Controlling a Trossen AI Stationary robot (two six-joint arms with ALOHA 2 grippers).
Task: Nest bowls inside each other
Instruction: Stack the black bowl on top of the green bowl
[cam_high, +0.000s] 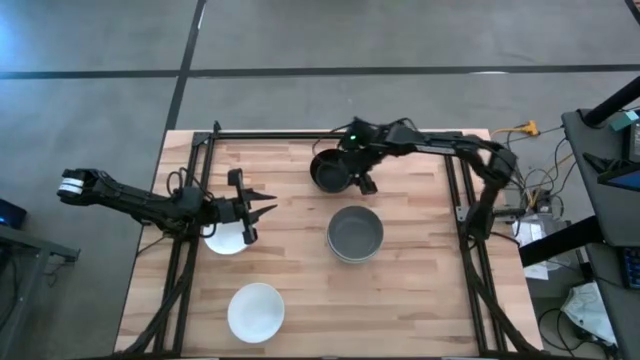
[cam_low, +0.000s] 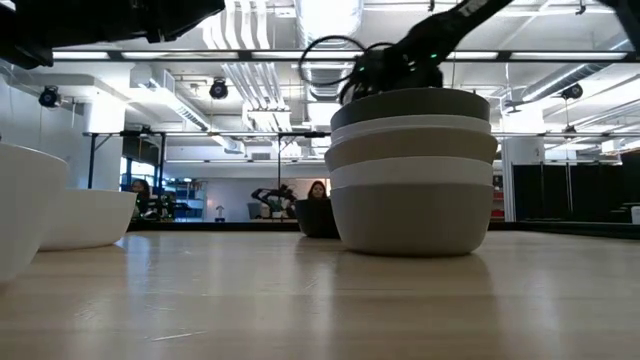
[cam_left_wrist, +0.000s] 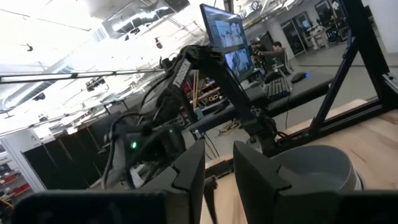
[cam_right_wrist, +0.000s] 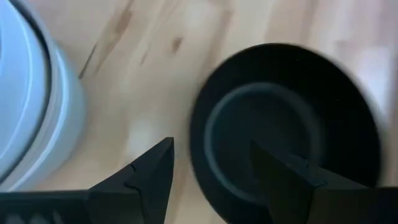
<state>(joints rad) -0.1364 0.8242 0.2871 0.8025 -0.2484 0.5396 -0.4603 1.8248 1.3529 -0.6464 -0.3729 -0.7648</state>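
Right now the glossy black bowl (cam_high: 327, 172) sits upright at the table's (cam_high: 300, 300) far side, w/ the right hand (cam_high: 360, 181) over its rim, fingers apart, one inside, one outside. Just beside it is the nested stack (cam_high: 355, 234), dark grey on top. Left hand (cam_high: 256, 212) held nearly shut over a white bowl (cam_high: 225, 240); another white bowl (cam_high: 256, 312) near the front edge.

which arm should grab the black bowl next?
Right. Its end effector is open directly above the black bowl, fingers straddling the rim. The left end effector hangs over a white bowl, farther away.
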